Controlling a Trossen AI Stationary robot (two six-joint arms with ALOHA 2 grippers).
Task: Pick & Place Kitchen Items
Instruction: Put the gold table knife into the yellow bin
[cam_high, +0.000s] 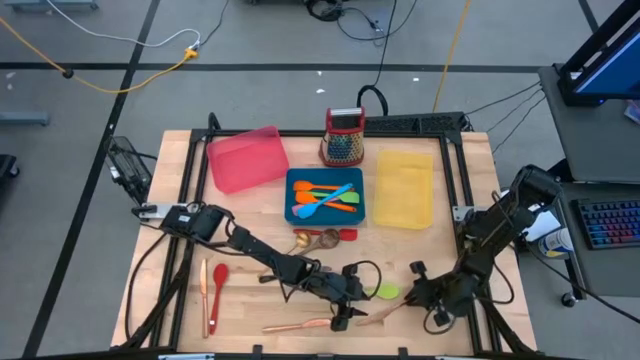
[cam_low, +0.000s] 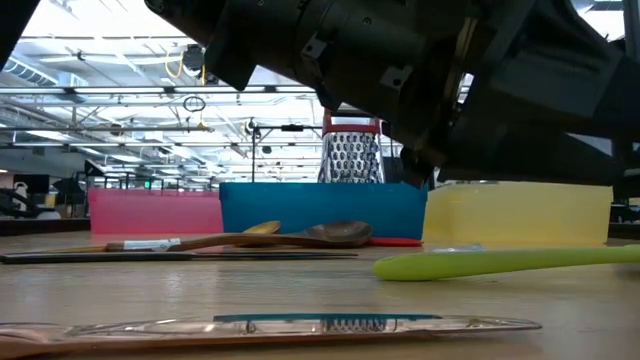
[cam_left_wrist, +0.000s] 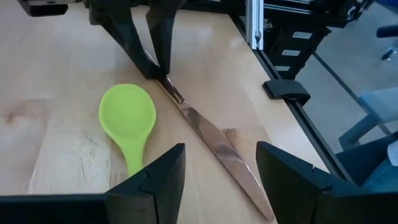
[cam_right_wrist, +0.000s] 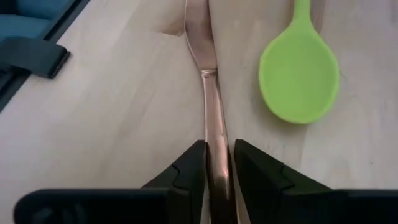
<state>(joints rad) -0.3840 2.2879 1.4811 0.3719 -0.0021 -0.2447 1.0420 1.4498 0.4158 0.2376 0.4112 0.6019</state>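
I have the right gripper (cam_right_wrist: 217, 163) part open around the handle of the copper-toned knife (cam_right_wrist: 205, 62), which lies flat on the table (cam_right_wrist: 112, 106) just beside the green silicone spoon (cam_right_wrist: 300, 74). The knife looks thin, stiff and slippery, so I would grip mid-handle. The left gripper (cam_left_wrist: 221, 171) hovers open above its blade.

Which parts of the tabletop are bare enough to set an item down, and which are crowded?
Bare wood shows left of the pink tray and right of the yellow tray. The front middle is crowded: left gripper, right gripper, green spoon, copper knife.
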